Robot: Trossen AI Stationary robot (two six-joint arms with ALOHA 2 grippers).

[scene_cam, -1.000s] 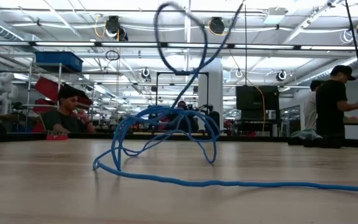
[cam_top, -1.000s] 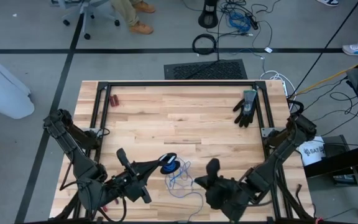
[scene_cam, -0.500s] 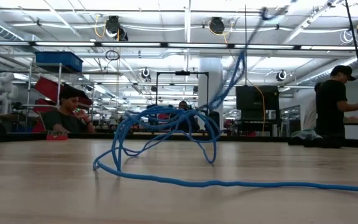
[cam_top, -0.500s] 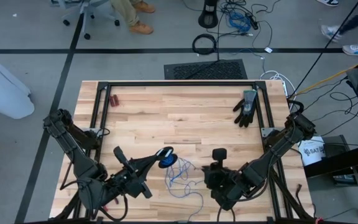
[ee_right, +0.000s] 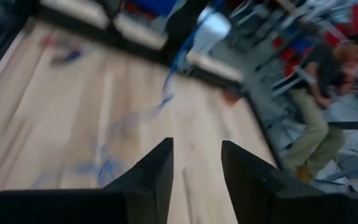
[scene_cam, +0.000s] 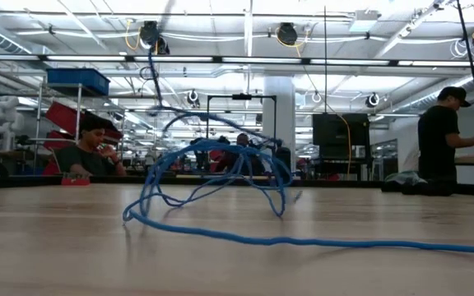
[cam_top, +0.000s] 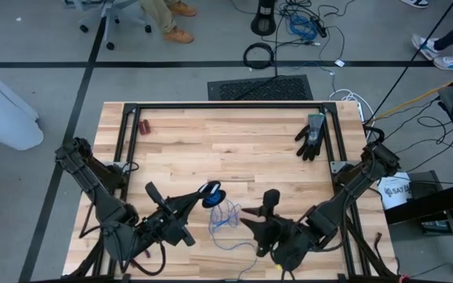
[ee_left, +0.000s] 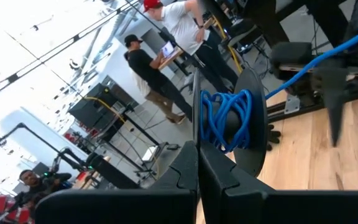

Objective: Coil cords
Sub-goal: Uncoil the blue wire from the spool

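High view: left gripper (cam_top: 200,197) fingers clenched on the blue cord (cam_top: 225,218) coil end; the rest lies loose on the counter (cam_top: 226,149) between both grippers. Right gripper (cam_top: 255,224) fingers released, beside the loops.
Low view: cord heaped on the counter, 1 strand rising.
Left wrist view: cord wound just beyond the shut fingers (ee_left: 185,171).
Right wrist view: 2 fingers (ee_right: 157,171) apart, cord ahead.

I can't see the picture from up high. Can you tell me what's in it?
On a wooden table, two dark robot arms work on a thin blue cord. The left hand holds a small blue coil, shut on it, while the right hand is beside the loose loops. A black glove lies far off.
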